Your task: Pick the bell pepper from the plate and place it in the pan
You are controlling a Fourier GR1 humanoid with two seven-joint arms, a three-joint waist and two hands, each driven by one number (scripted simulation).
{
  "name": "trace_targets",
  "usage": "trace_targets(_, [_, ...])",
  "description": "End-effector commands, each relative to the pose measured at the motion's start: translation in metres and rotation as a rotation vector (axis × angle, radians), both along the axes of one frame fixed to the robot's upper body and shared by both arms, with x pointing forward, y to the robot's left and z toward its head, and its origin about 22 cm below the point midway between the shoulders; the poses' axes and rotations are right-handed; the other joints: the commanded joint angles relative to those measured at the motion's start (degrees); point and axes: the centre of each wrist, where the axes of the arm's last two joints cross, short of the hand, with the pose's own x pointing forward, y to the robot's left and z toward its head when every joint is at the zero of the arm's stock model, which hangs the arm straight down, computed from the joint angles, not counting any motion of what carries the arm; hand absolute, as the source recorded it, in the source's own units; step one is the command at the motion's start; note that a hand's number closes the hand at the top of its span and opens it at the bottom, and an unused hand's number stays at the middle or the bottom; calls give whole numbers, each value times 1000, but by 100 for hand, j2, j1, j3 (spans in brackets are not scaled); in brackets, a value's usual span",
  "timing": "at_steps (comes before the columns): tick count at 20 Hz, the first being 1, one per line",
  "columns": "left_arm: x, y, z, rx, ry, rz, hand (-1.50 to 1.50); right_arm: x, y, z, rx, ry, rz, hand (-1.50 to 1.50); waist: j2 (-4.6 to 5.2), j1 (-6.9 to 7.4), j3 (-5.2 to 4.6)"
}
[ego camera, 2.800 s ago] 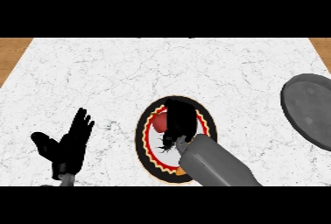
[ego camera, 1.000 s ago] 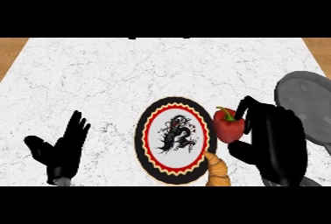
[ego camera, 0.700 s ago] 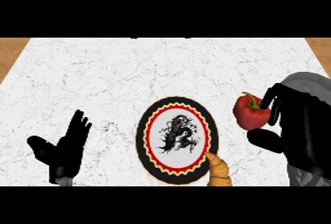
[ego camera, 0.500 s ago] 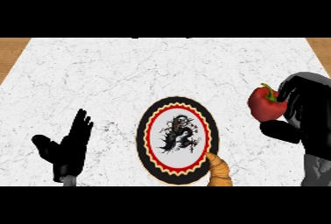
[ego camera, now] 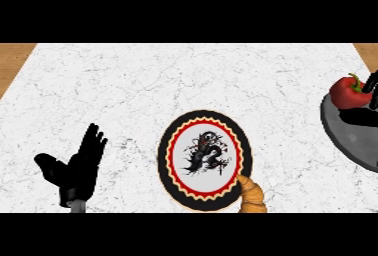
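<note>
Right hand (ego camera: 371,92), mostly cut off at right frame edge, fingers curled on bell pepper (ego camera: 348,91) held over the pan (ego camera: 347,140) rim, pan interior lying just below-right; left hand (ego camera: 74,167) rests open lower left.

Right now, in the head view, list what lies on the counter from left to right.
Left hand, open with fingers up → plate → croissant by the plate's lower right rim → bell pepper, held over the pan's left rim → pan, at the right edge.
</note>
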Motion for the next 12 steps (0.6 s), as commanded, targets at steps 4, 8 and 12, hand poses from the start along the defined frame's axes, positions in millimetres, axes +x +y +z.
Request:
trace_targets(4, [-3,-6,-7,1,50,-21,0,43,-60,-30,70,-50,-41,150,47,77,-33])
trace_targets(8, [1,-7,-3,-22,56,-20,0,50,-106,-39,70,-26,-52,150,88,187,-24])
trace_targets(12, [7,-8,0,-3,52,-49,0,34,-145,-56,-27,205,-206,-150,142,248,-26])
